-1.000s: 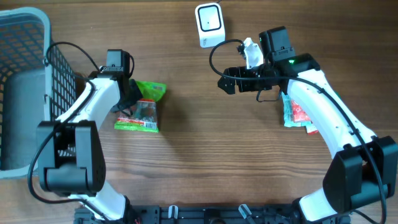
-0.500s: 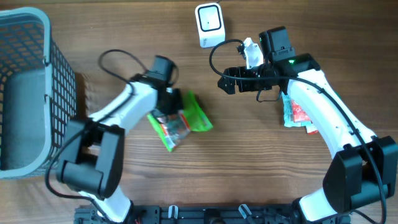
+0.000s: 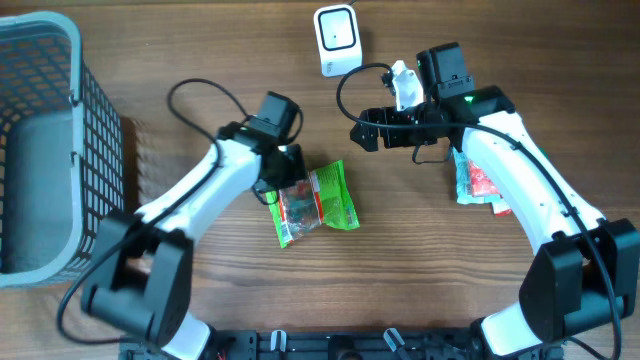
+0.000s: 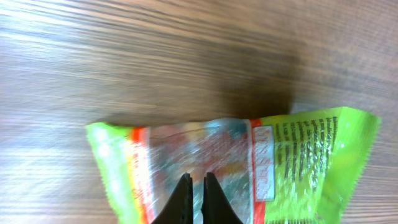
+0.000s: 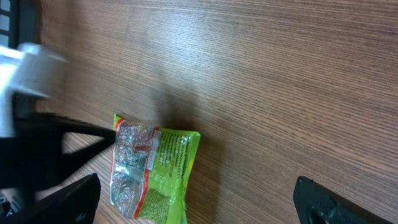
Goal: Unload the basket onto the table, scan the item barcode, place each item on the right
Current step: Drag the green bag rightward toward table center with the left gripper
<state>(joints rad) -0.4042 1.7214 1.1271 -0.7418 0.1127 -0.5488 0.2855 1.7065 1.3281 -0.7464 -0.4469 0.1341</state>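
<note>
Snack packet pinched in the left gripper at mid-table

Snack packet (image 3: 315, 203), green with a clear window and red trim, sits near the middle of the wooden table (image 3: 200, 60), below the white scanner (image 3: 336, 38) and well apart from it. From overhead, the left gripper (image 3: 283, 180) meets the packet at its upper left edge, but the fingers are hidden under the wrist. The left wrist view fills that in: the two black fingertips (image 4: 185, 186) are closed tight together on the packet's clear middle section, with the green printed end off to the right. The print there is too blurred to read. A dark shadow lies on the wood just beyond the packet.

The right gripper (image 3: 362, 130) hangs between scanner and packet with its jaws spread wide and nothing in them. Its own camera looks down on the packet from the other side, with the blurred left arm at the left edge.

Only the overhead view shows the grey wire basket (image 3: 40, 150) at the far left and a second, red and green packet (image 3: 475, 185) partly under the right arm.
</note>
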